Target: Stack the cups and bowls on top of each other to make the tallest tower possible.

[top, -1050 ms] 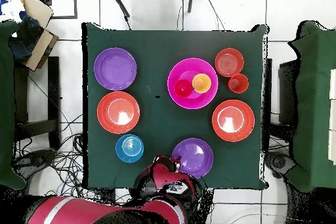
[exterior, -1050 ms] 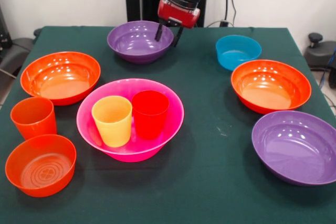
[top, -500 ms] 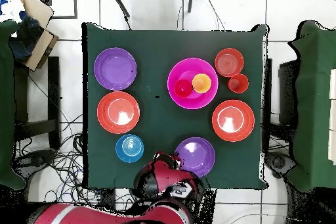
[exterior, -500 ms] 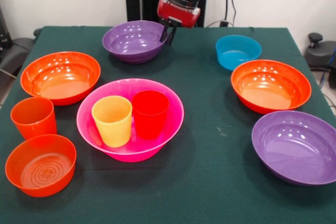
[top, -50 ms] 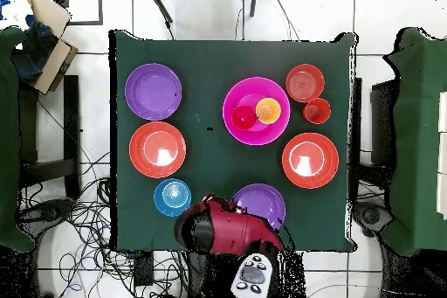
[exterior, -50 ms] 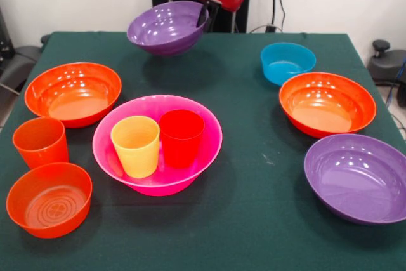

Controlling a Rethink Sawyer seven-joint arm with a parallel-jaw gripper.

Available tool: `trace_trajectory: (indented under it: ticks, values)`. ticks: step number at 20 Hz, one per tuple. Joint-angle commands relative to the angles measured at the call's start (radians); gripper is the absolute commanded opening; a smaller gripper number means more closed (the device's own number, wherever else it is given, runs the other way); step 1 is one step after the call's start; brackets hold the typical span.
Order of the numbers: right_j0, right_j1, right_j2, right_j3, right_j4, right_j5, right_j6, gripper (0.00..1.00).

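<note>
My arm comes in from the top of the front view, wrist pointing down, with my claw clamped on the right rim of one purple bowl. That bowl hangs tilted, clear of the worktop, its shadow on the green cloth underneath. From overhead, my red arm covers part of it.

The big pink bowl sits mid-worktop with the yellow cup and the red cup standing upright inside it, side by side and touching or very nearly. Nothing else is on the pile.

Around it in the front view: a wide orange bowl to the left, with the orange cup and the small orange bowl nearer the front-left corner, the two just beside each other. On the right are the small blue bowl, the other wide orange bowl and the second purple bowl, which sits close to the right edge.

There's open cloth between the pink bowl and the right-hand bowls, and along the front edge.
</note>
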Motion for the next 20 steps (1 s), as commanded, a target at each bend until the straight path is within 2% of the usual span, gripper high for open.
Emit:
trace_trajectory:
  ticks: [1,4,10,12,14,20]
  values:
    - [-0.070,-0.103,0.186,-0.136,0.046,0.131,0.013,0.00]
    - [-0.112,-0.102,0.233,-0.168,0.063,0.148,0.024,0.00]
    - [-0.103,-0.074,0.234,-0.325,0.075,0.271,0.029,0.00]
    - [-0.088,-0.057,0.214,-0.397,0.063,0.306,0.023,0.00]
    - [-0.093,-0.044,0.212,-0.428,0.055,0.299,0.017,0.00]
    - [-0.139,-0.050,0.233,-0.541,0.021,0.371,-0.054,0.00]
